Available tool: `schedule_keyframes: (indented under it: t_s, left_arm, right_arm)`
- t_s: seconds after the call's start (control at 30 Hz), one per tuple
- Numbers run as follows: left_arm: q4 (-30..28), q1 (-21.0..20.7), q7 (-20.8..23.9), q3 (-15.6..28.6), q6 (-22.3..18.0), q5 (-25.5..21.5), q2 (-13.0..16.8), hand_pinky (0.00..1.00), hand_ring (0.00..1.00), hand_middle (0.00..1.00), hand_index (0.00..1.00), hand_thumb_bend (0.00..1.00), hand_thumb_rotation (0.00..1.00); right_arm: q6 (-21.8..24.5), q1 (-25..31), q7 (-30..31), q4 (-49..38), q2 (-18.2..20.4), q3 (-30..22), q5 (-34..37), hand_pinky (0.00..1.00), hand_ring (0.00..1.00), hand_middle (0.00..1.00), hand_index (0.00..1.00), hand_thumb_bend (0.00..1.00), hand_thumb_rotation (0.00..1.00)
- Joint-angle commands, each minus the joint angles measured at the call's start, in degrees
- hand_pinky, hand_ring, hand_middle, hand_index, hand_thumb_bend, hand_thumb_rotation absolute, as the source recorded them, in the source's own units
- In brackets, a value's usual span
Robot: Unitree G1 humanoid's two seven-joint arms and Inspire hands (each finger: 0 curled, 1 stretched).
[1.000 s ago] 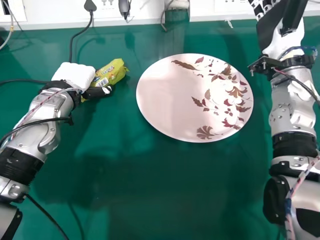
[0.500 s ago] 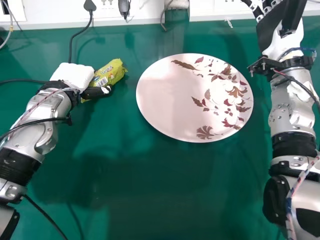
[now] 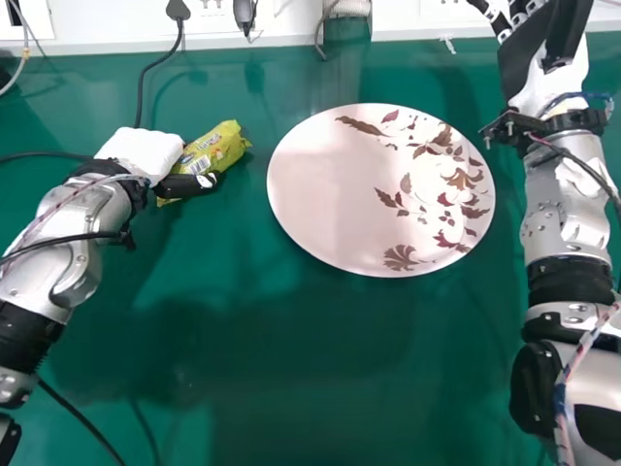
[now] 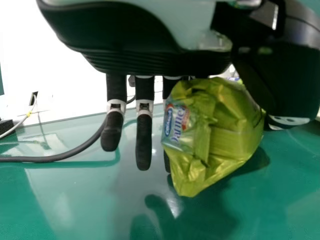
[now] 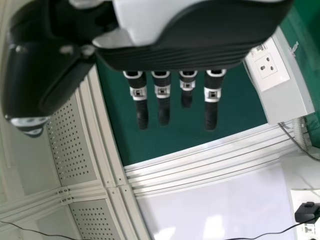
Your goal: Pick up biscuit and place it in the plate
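Note:
In the head view, my left hand (image 3: 146, 152) is at the upper left, its thumb along the near side of the yellow-green biscuit packet (image 3: 215, 148). The left wrist view has the packet (image 4: 217, 135) pinched between the thumb and fingers of my left hand (image 4: 144, 132); I cannot tell whether it touches the table. The round pinkish plate (image 3: 330, 194) with brown and red leaf prints lies to the right of the packet, apart from it. My right hand (image 3: 529, 58), at the upper right, has straight fingers and holds nothing; the right wrist view also shows this hand (image 5: 163, 102).
Both objects are on a green table (image 3: 320, 388). A black cable (image 3: 143, 87) runs from the wall sockets down to the table behind my left hand. White wall trunking (image 3: 116, 24) borders the far edge.
My left arm has shifted slightly to the left and toward me, and the packet has moved slightly toward me with the hand. My right arm has kept still.

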Motion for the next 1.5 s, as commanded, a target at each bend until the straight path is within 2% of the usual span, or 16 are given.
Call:
schedule_keyframes:
  t_s: [0.0, 0.17, 0.33, 0.5, 0.77, 0.93, 1.13, 1.2, 1.37, 1.47]
  left_arm:
    - [-1.1, 1.4, -0.2, 0.6, -0.6, -0.5, 0.6, 0.21, 0.41, 0.48, 0.50, 0.51, 0.00]
    - [-2.0, 1.9, 1.2, 1.7, -1.5, -0.8, 0.9, 0.21, 0.41, 0.47, 0.50, 0.51, 0.00]
    - [-2.2, 2.0, 1.4, 2.6, -1.7, -1.1, 1.0, 0.21, 0.41, 0.47, 0.50, 0.51, 0.00]
    - [-1.7, 1.5, 2.5, 3.2, -2.1, -1.3, 1.2, 0.22, 0.40, 0.47, 0.50, 0.51, 0.00]
    - [-0.8, -0.4, 2.7, 2.4, -2.5, 0.5, 1.6, 0.21, 0.39, 0.46, 0.51, 0.51, 0.00]
    - [-0.5, -1.1, 3.3, 2.5, -2.6, 2.0, 1.6, 0.22, 0.40, 0.47, 0.50, 0.51, 0.00]
    - [0.0, -1.7, 5.3, 3.6, -3.5, 0.9, 1.7, 0.19, 0.40, 0.47, 0.51, 0.51, 0.00]
    - [-0.1, -1.7, 5.8, 4.0, -3.9, 0.4, 1.8, 0.20, 0.40, 0.47, 0.51, 0.51, 0.00]
    - [-0.9, -1.3, 6.3, 4.9, -4.3, -0.5, 2.0, 0.18, 0.40, 0.46, 0.51, 0.51, 0.00]
    - [-1.3, -1.0, 6.9, 5.3, -4.8, -0.4, 2.1, 0.18, 0.40, 0.46, 0.51, 0.51, 0.00]
  right_arm:
    - [-0.7, -0.7, 0.1, 0.1, 0.0, -0.2, 0.0, 0.76, 0.89, 0.89, 0.84, 0.97, 0.59]
    - [-0.3, -0.7, 0.0, -0.2, 0.0, -0.2, 0.1, 0.70, 0.86, 0.85, 0.81, 0.96, 0.58]
    - [-0.3, -0.7, 0.4, 0.0, 0.0, -0.2, 0.2, 0.70, 0.85, 0.84, 0.81, 0.94, 0.55]
    - [-0.5, -0.7, 0.0, 0.0, 0.0, -0.1, -0.1, 0.65, 0.80, 0.80, 0.78, 0.94, 0.52]
    - [0.4, -0.7, -0.5, -0.4, 0.0, 0.0, -0.2, 0.64, 0.81, 0.81, 0.78, 0.93, 0.55]
    - [-0.1, -0.8, -0.6, 0.1, -0.2, 0.1, -0.6, 0.60, 0.77, 0.78, 0.78, 0.95, 0.60]
    - [-0.3, -0.8, 0.1, 0.3, -0.2, 0.1, -0.4, 0.51, 0.67, 0.71, 0.70, 0.94, 0.55]
    - [-0.3, -0.9, 0.0, 0.5, -0.2, 0.0, -0.5, 0.52, 0.65, 0.69, 0.69, 0.94, 0.54]
    - [0.0, -1.0, 0.0, 0.5, -0.2, -0.1, -0.3, 0.62, 0.74, 0.76, 0.74, 0.94, 0.54]
    - [0.0, -1.0, -0.3, 0.5, -0.2, -0.1, -0.5, 0.62, 0.75, 0.77, 0.75, 0.94, 0.54]
